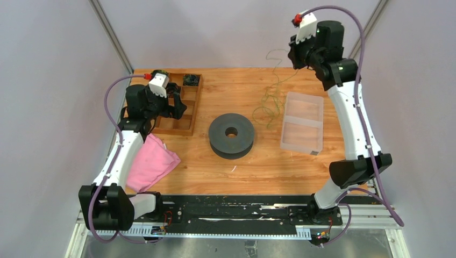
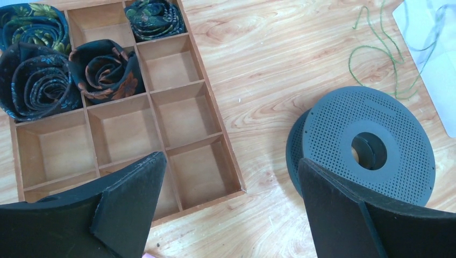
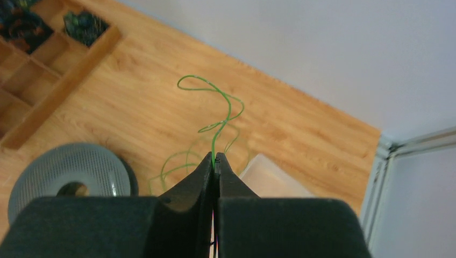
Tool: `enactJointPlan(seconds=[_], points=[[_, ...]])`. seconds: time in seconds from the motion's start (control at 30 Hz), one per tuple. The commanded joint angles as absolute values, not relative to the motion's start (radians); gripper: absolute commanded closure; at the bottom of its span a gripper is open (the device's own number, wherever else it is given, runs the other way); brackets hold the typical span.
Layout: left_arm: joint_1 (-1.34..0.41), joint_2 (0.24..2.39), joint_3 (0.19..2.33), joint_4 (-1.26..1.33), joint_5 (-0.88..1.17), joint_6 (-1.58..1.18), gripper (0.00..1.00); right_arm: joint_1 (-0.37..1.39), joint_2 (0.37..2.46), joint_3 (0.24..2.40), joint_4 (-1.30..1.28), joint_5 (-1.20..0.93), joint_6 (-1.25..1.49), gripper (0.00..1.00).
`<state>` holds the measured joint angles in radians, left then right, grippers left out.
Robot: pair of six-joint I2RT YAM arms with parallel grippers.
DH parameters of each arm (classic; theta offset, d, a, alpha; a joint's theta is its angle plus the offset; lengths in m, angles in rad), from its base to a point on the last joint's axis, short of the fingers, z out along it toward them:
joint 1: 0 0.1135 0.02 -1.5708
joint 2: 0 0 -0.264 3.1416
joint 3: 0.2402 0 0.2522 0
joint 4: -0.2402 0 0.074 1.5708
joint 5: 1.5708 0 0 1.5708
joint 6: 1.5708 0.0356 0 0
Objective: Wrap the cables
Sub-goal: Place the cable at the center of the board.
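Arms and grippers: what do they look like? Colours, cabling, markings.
Both arms match: left arm and right arm have white links, black joint housings and a purple hose running base to wrist. Each wrist carries a white camera block with a red plug. The left gripper and right gripper have matte black wedge-shaped fingers. No lettering visible.

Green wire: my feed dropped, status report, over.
Right gripper shut on green wire, raised. Left gripper open, empty, above wooden tray. Wire not yet on spool.
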<state>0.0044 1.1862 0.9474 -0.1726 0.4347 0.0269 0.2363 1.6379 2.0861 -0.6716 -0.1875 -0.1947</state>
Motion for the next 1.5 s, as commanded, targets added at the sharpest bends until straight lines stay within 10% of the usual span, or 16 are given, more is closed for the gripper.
enactJointPlan(seconds=[0.0, 0.67, 1.1, 1.47], points=[[0.006, 1.154, 0.934, -0.135, 0.458, 0.028, 0.02, 0.252, 1.641, 1.923, -0.674, -0.254, -0.180, 0.99], [0.006, 1.145, 0.904, -0.087, 0.534, 0.016, 0.02, 0.291, 1.496, 1.241, -0.767, -0.389, -0.252, 0.97], [-0.088, 1.177, 0.891, -0.083, 0.522, 0.077, 0.02, 0.328, 1.359, 1.168, -0.925, -0.431, -0.479, 0.35], [-0.394, 1.375, 0.951, -0.147, 0.328, 0.164, 0.02, 0.327, 1.382, 1.263, -0.846, -0.400, -0.466, 0.34]])
